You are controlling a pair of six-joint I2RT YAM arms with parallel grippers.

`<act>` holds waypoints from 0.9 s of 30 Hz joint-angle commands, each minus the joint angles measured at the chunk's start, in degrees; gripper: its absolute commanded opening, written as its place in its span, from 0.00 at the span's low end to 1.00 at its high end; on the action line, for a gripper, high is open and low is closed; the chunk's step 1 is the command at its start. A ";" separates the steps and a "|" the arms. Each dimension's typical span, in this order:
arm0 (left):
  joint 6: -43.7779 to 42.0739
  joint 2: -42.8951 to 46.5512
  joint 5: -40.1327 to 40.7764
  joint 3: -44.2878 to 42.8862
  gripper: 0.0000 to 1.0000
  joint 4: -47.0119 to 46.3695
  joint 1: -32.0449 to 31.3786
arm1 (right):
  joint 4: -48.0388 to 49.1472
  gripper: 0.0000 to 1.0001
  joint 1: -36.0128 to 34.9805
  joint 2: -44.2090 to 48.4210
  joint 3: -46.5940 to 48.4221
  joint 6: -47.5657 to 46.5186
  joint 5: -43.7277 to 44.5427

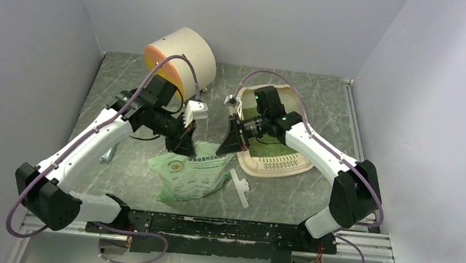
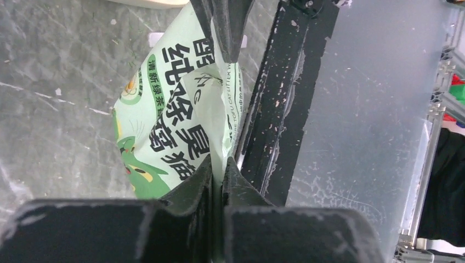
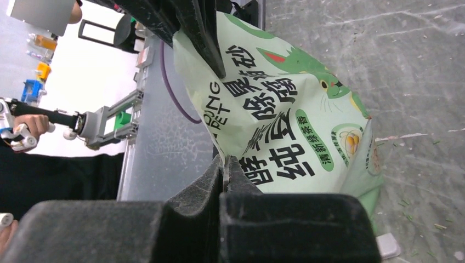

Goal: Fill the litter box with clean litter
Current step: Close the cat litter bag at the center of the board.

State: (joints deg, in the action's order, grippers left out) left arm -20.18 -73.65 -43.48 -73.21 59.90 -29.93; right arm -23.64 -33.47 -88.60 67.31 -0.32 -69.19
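Observation:
The beige litter box (image 1: 280,169) lies right of centre, and green clean litter (image 1: 275,150) shows in it, partly hidden by my right arm. A light-green printed bag (image 1: 191,174) stands on the table between the arms. My left gripper (image 1: 185,144) is shut on the left part of the bag's top edge, and my right gripper (image 1: 226,146) is shut on the right part. In the left wrist view the left gripper (image 2: 221,164) pinches the bag's (image 2: 175,109) thin film. The right wrist view shows the right gripper (image 3: 225,162) clamped on the bag (image 3: 285,109).
A cream half-cylinder cabinet (image 1: 186,59) with an orange face stands at the back left. A white plastic strip (image 1: 239,187) lies right of the bag, and a small grey object (image 1: 109,153) left of it. A black rail (image 1: 208,227) runs along the near edge.

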 commanded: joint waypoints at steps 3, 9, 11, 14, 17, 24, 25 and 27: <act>1.80 1.55 -12.86 2.24 0.05 -0.46 2.47 | 2.29 0.00 0.86 6.01 -2.40 11.46 -2.34; 8.17 7.18 -19.69 9.33 0.05 -5.37 3.72 | 3.19 0.28 4.66 7.30 -6.36 22.83 2.37; 9.92 8.60 -20.11 12.28 0.05 -6.94 3.75 | 1.34 0.37 5.62 7.80 -6.51 22.00 6.14; 12.31 9.51 -21.23 14.77 0.05 -8.62 3.83 | 2.33 0.32 6.47 9.11 -7.20 22.22 10.51; 12.34 9.92 -21.61 15.37 0.05 -8.31 3.83 | -0.40 0.15 6.56 7.68 -5.89 19.08 5.70; 10.16 7.66 -24.51 14.45 0.05 -6.38 4.93 | 2.63 0.52 9.02 11.66 -6.35 19.94 2.99; 9.24 7.13 -24.62 14.11 0.05 -5.48 5.23 | 5.46 0.55 9.44 13.50 -7.64 21.40 2.33; 7.41 6.20 -25.49 13.65 0.05 -4.00 6.14 | 9.26 0.62 9.88 16.59 -9.14 21.35 2.35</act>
State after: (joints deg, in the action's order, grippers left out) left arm -9.85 -66.15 -63.00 -58.26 51.86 -25.36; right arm -22.63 -24.75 -78.91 60.10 19.33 -64.23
